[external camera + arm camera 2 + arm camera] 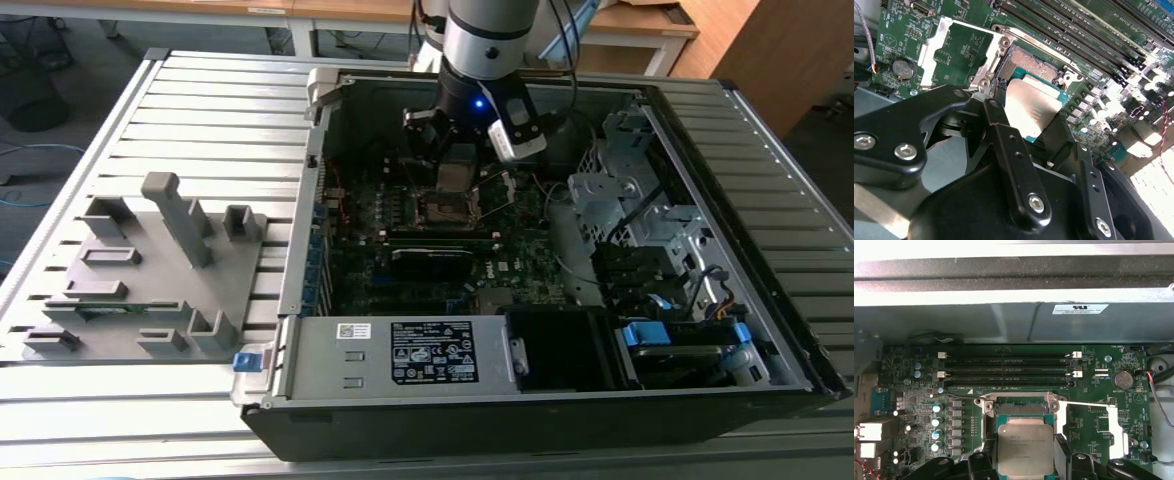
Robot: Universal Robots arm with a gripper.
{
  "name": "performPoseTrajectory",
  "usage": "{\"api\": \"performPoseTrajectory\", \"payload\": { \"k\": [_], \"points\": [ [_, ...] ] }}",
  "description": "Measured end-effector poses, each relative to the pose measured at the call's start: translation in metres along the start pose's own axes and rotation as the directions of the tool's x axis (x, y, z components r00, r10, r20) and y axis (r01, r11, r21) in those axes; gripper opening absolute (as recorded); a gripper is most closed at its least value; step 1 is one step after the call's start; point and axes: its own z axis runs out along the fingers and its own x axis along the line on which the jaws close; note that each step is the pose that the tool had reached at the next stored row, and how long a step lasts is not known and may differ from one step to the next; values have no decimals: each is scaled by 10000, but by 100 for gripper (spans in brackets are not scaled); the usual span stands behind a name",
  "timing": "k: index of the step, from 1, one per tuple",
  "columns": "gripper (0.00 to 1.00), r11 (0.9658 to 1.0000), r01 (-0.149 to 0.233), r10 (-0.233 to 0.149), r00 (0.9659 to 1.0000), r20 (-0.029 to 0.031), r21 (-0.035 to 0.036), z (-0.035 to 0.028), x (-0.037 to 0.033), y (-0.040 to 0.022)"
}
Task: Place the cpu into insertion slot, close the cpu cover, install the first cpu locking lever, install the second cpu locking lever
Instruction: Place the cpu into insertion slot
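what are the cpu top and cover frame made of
The small flat square cpu: likely dull grey metal top, judging by its soft sheen. The thin silvery square cpu cover: bare sheet metal, perhaps steel; it glares bright.

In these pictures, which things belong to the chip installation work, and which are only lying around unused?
For the job: chip, held in the gripper; open socket; cover frame, swung open.
Just there: memory slots; round battery; grey plastic tray; labelled metal box.

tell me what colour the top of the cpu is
Dull silver-grey metal on the cpu top, clearest in the first wrist view.
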Motion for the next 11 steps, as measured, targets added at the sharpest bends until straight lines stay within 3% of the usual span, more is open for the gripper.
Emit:
{"api": "performPoseTrajectory", "payload": {
  "k": [11],
  "points": [
    [54, 10000, 1, -1, 10000, 7, 2, 99, 0, -9]
  ]
}}
